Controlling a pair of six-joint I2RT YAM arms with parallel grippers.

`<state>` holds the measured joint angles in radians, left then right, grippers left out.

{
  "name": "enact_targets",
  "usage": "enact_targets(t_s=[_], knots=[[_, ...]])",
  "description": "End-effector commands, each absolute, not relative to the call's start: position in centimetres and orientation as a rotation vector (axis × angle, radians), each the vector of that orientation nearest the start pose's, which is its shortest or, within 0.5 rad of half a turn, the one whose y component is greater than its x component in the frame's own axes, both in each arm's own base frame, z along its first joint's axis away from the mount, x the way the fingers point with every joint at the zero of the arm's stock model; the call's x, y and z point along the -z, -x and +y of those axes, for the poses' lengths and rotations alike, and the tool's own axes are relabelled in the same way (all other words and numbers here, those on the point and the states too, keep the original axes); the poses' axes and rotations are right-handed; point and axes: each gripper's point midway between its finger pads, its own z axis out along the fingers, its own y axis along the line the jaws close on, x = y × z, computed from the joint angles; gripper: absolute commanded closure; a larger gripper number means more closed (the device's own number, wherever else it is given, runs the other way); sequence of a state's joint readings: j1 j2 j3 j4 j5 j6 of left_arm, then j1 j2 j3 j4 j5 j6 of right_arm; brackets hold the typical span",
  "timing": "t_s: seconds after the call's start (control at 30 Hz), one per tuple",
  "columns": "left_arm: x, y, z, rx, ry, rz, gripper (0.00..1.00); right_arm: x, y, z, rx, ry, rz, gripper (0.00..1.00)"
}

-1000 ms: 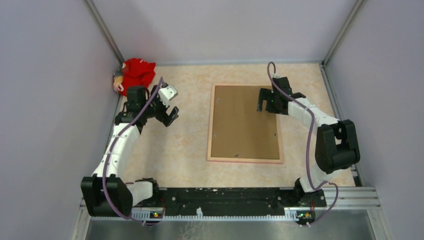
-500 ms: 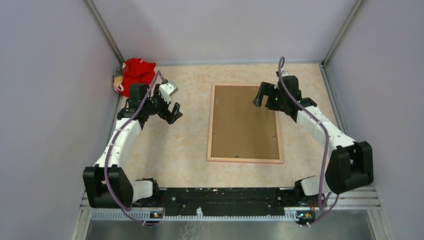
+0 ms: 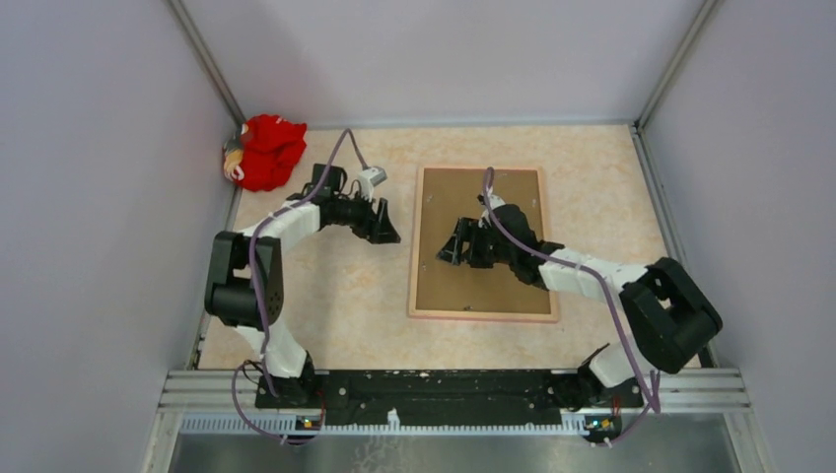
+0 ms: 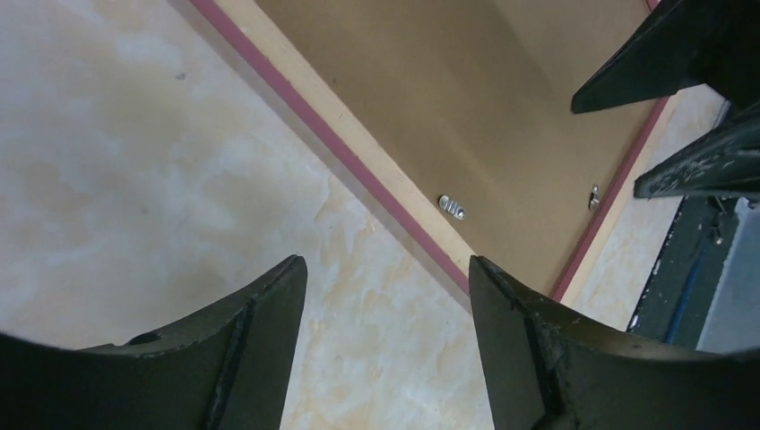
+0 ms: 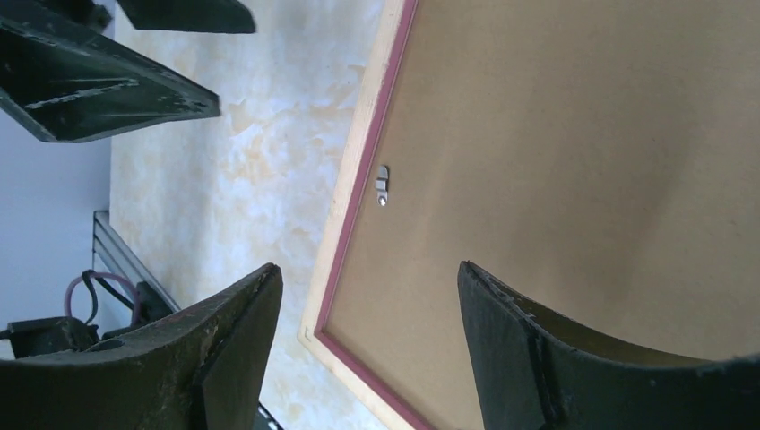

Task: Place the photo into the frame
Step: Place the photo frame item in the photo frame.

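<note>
Back-opening step: found frame face-down mid-table, backing board seated, no photo visible. Held left gripper beside left rim, right gripper over board, both part-open, empty. Next: likely needed turn clips swivelled.

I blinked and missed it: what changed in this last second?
The left tool swung right, from near the red cloth towards the left edge of the frame. The right tool moved from the frame's far right corner to over its middle. Neither holds anything. Frame and cloth stayed put.
</note>
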<state>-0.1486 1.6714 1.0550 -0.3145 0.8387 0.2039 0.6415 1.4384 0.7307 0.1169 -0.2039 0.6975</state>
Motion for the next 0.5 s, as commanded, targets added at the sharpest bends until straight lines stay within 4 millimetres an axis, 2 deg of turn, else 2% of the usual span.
enact_targets(t_s=[0.0, 0.23, 0.47], knots=[[-10.5, -35.9, -20.7, 1.121, -0.712, 2.215, 0.29, -11.2, -29.5, 31.4, -1.089, 0.081, 2.196, 0.29], [-6.6, -35.6, -22.7, 1.257, -0.696, 2.342, 0.44, -9.5, -29.3, 34.1, -1.099, 0.232, 2.215, 0.31], [-5.5, -35.4, -23.6, 1.303, -0.717, 2.339, 0.58, -9.0, -29.5, 34.7, -1.101, 0.292, 2.185, 0.35]])
